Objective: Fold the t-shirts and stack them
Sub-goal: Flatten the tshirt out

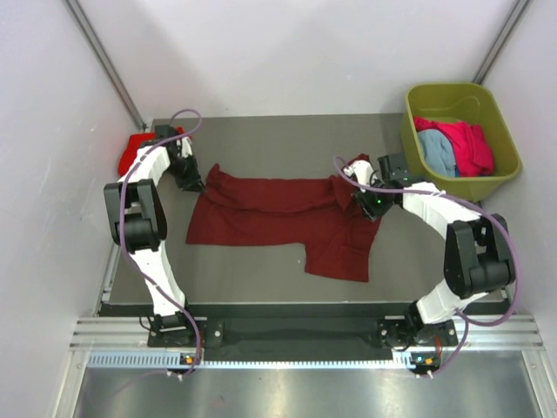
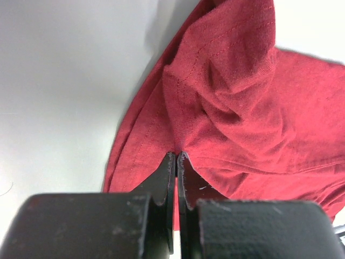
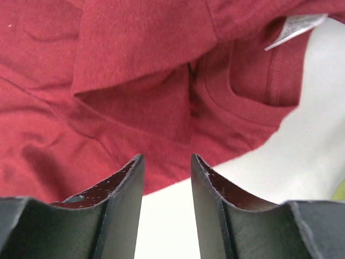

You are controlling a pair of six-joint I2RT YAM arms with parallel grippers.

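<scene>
Overhead, top view: the dark maroon soft cloth t-shirt (image 1: 278, 213) lies spread on the grey bench (image 1: 261, 279), about midway between its far and near edges. Its long axis runs left to right, parallel to those edges, and one flap drops toward the near edge at the right. The left gripper (image 1: 193, 183) sits at the shirt's far-left corner and the right gripper (image 1: 364, 202) at its right end. Pink and light blue shirts fill the olive-green plastic tub (image 1: 446, 86) at the far-right corner.

Left wrist view: the fingers are closed, pinching a ridge of maroon cloth that rises ahead of them.

Right wrist view: the fingers stand apart and hold nothing. The ribbed collar (image 3: 242, 102) and white neck label (image 3: 295, 24) lie just ahead and rightward, so the neck points toward the right edge. The right arm is the nearer one to take that end.
</scene>
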